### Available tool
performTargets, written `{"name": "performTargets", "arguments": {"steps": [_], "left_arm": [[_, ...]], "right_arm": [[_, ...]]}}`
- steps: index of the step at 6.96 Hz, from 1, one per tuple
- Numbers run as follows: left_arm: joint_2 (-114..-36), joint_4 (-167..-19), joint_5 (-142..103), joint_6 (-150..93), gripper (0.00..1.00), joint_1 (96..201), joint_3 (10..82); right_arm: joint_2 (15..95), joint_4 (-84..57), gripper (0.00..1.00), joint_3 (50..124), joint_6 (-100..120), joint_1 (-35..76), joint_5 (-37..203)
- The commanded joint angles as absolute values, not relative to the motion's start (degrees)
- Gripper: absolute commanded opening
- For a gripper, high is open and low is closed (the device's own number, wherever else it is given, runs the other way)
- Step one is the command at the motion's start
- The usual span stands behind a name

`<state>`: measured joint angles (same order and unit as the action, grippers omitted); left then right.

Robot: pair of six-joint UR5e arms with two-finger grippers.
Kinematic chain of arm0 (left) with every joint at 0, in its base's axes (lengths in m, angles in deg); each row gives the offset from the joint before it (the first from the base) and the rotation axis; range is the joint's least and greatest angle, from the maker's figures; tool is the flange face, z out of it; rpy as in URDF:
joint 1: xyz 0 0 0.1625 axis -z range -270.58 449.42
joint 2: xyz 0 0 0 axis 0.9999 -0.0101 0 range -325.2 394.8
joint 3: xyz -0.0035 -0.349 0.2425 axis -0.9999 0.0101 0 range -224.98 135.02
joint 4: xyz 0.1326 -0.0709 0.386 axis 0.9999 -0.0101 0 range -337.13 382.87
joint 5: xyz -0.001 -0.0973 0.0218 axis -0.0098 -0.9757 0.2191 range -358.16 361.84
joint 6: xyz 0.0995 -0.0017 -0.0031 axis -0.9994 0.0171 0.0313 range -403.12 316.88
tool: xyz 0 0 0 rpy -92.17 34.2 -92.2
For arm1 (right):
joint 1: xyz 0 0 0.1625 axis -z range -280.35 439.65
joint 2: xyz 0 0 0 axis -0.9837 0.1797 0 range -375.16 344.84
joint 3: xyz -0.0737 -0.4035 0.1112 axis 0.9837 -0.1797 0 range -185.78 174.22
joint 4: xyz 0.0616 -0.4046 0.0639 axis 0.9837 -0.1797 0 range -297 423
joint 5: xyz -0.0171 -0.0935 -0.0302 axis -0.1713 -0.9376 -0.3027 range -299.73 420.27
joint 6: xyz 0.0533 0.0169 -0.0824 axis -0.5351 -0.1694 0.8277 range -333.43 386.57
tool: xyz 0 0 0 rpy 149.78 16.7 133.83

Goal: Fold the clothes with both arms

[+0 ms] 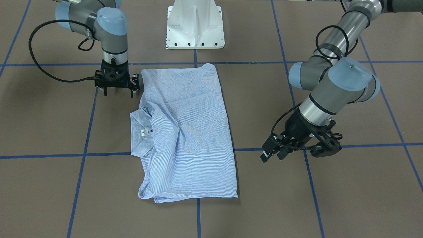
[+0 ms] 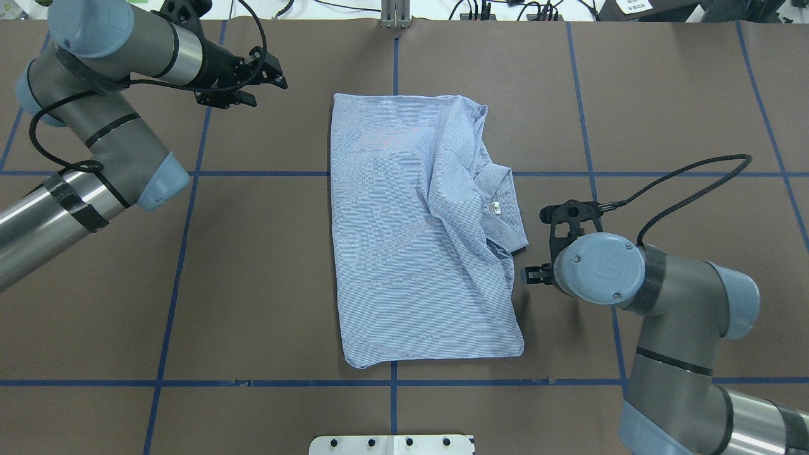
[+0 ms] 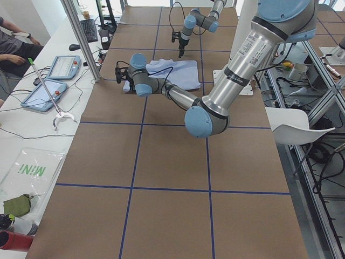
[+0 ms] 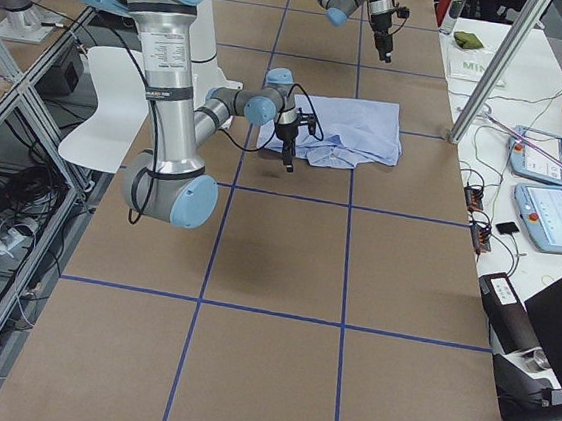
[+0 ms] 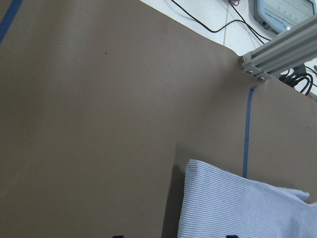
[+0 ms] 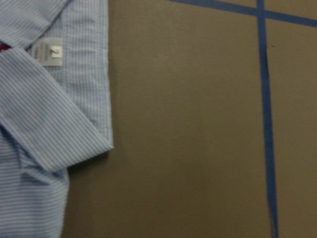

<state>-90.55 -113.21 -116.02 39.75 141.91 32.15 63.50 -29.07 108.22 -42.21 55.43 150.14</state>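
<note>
Brown taped table (image 2: 253,265) holds the folded shirt (image 2: 417,240) at its middle, left gripper (image 2: 268,93) and right gripper (image 1: 118,92) both spread and empty off its edges; pinching only the top layer near the rumpled collar (image 2: 505,208) could drag the fold open.

One shirt (image 2: 411,240) lies on one bench (image 1: 49,115). The shirt shows one collar (image 2: 505,208) and one white neck label (image 6: 49,51). Two arms reach over the bench: one left arm (image 2: 95,133) and one right arm (image 2: 670,297). Each carries one claw, two in all, the left claw (image 2: 267,91) and the right claw (image 1: 118,94), and each claw has two fingers. One white pedestal base (image 1: 195,26) stands between the arms. Beside the bench lie two handheld screens, the nearer screen (image 4: 556,215) and the farther screen (image 4: 541,155). One operator (image 3: 8,43) shows at the edge of the exterior left view.
</note>
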Motion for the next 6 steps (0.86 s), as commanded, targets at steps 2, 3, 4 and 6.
{"name": "performTargets", "arguments": {"steps": [2, 3, 4, 6], "left_arm": [[-90.80, -111.78, -116.11, 39.93, 0.75, 141.98, 33.23], [-90.80, -109.51, -116.11, 39.93, 0.75, 141.98, 34.63], [-90.54, -109.32, -116.02, 39.93, 0.75, 141.98, 35.08], [-90.53, -109.23, -116.02, 39.93, 0.75, 141.98, 35.17]], "right_arm": [[61.97, -29.11, 1.00, 111.91, -50.10, 56.53, 150.36], [58.61, -28.93, 1.00, 111.29, -63.39, 58.62, 149.84], [56.84, -28.93, 1.00, 111.46, -76.66, 60.47, 149.92], [57.34, -22.21, 1.00, 111.11, -98.65, 66.69, 145.30]]}}
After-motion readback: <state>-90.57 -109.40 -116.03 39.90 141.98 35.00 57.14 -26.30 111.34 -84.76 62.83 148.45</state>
